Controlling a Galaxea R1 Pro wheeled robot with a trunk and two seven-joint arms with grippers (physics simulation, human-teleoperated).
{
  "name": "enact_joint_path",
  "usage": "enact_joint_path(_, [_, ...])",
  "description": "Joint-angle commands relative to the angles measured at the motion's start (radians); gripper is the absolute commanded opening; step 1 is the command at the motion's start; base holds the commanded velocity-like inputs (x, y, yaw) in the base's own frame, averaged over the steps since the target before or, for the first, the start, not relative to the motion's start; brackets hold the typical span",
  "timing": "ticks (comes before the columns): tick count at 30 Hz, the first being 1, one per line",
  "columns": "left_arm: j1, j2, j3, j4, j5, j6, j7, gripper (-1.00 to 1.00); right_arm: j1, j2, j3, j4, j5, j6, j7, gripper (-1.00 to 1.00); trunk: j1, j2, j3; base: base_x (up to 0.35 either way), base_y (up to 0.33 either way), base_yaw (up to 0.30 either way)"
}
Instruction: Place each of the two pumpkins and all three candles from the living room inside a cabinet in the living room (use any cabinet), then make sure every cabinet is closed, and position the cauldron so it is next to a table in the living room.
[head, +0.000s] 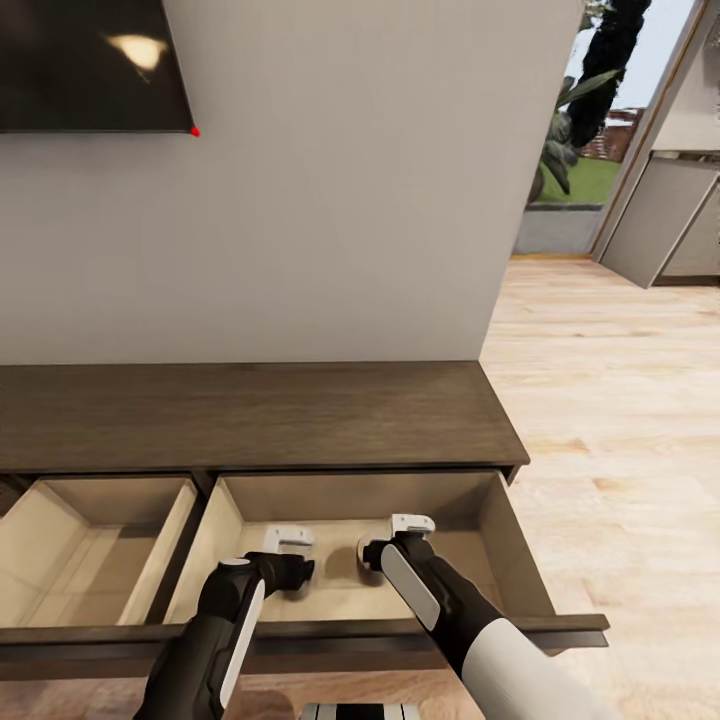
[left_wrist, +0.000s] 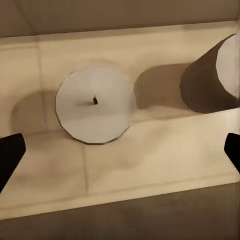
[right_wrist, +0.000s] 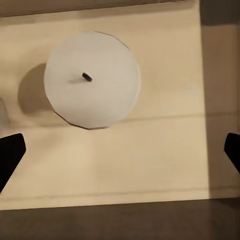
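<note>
Inside open cabinet (head: 300, 420) drawer: candles (left_wrist: 95, 104)

A plain pale wall (head: 330, 200) runs behind everything. High up on it hangs a dark screen (head: 90, 65) with a small red light (head: 195, 131) at its lower corner. Off to the right the light wooden floor (head: 620, 420) stretches toward an opening where a leafy plant (head: 562, 130) and green grass (head: 590, 178) show outside, beside grey panels (head: 665, 215).
</note>
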Motion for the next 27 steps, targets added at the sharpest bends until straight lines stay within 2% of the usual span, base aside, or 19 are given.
enact_joint_path(1, [0.000, 0.000, 0.000, -0.002, -0.010, 0.005, -0.006, 1.00, -0.001, 0.000, 0.002, -0.001, -0.007, 0.002, -0.008, 1.00, -0.001, 0.000, 0.003, 0.000, 0.000, 0.000])
enact_joint_path(9, [0.000, 0.000, -0.006, -0.025, -0.010, 0.052, -0.006, 1.00, -0.001, 0.000, 0.002, -0.002, -0.008, 0.004, -0.008, 1.00, -0.004, 0.002, 0.034, -0.018, 0.000, 0.000])
enact_joint_path(19, [0.000, 0.000, -0.007, -0.032, -0.010, 0.057, -0.006, 1.00, -0.001, 0.000, 0.002, -0.007, -0.017, 0.026, -0.006, 1.00, -0.009, 0.004, 0.073, -0.047, 0.000, 0.000])
enact_joint_path(27, [0.000, 0.000, -0.007, -0.042, -0.010, 0.057, -0.006, 1.00, -0.001, 0.000, 0.001, -0.007, -0.015, 0.023, 0.061, 1.00, -0.012, 0.006, 0.104, -0.020, 0.000, 0.000])
